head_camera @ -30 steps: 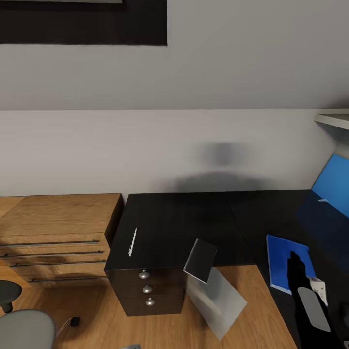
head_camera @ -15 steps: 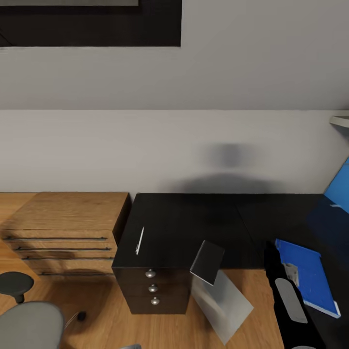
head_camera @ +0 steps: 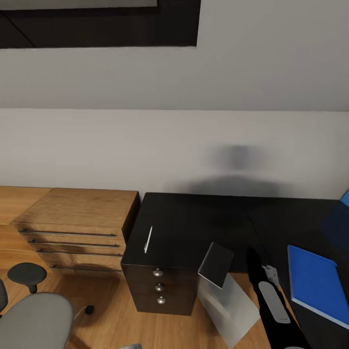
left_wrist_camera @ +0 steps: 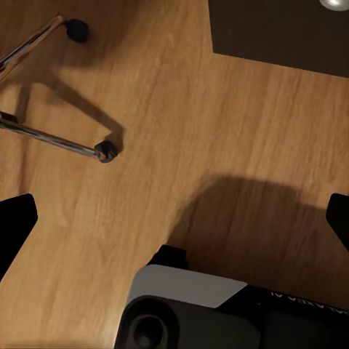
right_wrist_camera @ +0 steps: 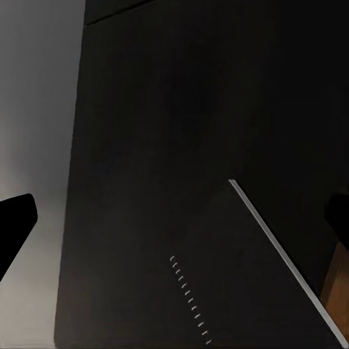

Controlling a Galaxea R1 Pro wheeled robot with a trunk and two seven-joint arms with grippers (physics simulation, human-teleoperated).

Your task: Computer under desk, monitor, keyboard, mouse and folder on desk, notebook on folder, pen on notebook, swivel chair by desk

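Note:
A blue folder (head_camera: 315,283) lies flat on the black desk (head_camera: 194,225) at the right. A thin white pen (head_camera: 148,239) lies on the desk's left end, above the drawers. The grey swivel chair (head_camera: 31,322) stands on the floor at the lower left. A blue corner of the monitor (head_camera: 345,198) peeks in at the right edge. My right arm (head_camera: 269,298) reaches over the desk's front edge, left of the folder. The right gripper (right_wrist_camera: 174,218) is open over the dark desk top. My left gripper (left_wrist_camera: 174,218) is open above the wooden floor, near the chair's caster legs (left_wrist_camera: 65,142).
A wooden chest of drawers (head_camera: 77,220) stands left of the desk against the wall. A dark tilted panel with a pale grey sheet (head_camera: 220,276) leans at the desk's front edge. A small round armrest is on the chair. My base (left_wrist_camera: 211,313) is underneath the left gripper.
The whole view has shifted right as the camera turned left. My right arm, which was over the blue folder, now stands left of it, apart from it.

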